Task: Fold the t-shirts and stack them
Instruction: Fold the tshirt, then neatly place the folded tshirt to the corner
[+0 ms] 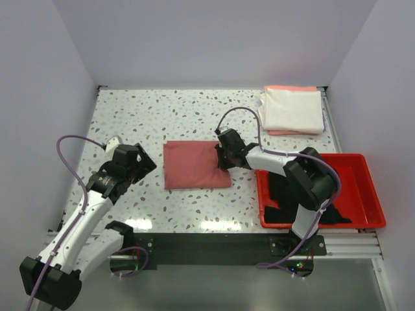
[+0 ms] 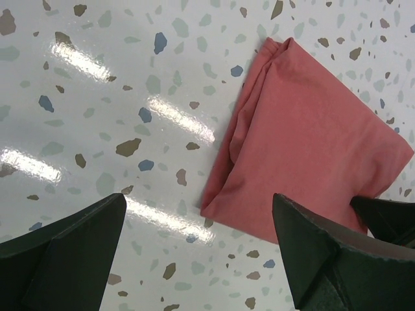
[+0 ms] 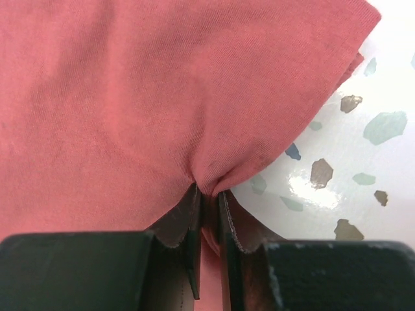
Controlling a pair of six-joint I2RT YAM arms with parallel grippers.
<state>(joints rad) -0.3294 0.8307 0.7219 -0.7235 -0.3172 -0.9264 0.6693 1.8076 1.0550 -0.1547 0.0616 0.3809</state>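
Rose shirt: folded into a neat rectangle and lying flat in the middle of the table, between the two arms. The left wrist view shows layered folds along its left edge.

Right gripper: reaches in from the right. Its fingers are pinched tight on the rose shirt's right edge, and the cloth puckers into a small gather where they bite. The speckled table shows just beside the pinch.

Left gripper: its fingers stand wide apart with nothing between them. It hangs over bare table just left of the rose shirt, near the shirt's front left corner. In its own camera one finger overlaps that corner, but it does not touch the cloth.

Cream shirt: folded, in the far right corner of the table, well apart from the rose shirt.

Peach shirt: folded underneath the cream shirt. Only a strip shows along the far edge and a sliver along the near edge.

Black shirt: unfolded, in a crumpled heap in the left part of the tray, partly hidden behind the right arm.

Tray: red plastic, at the table's near right, just right of the rose shirt. Its right part shows bare floor.
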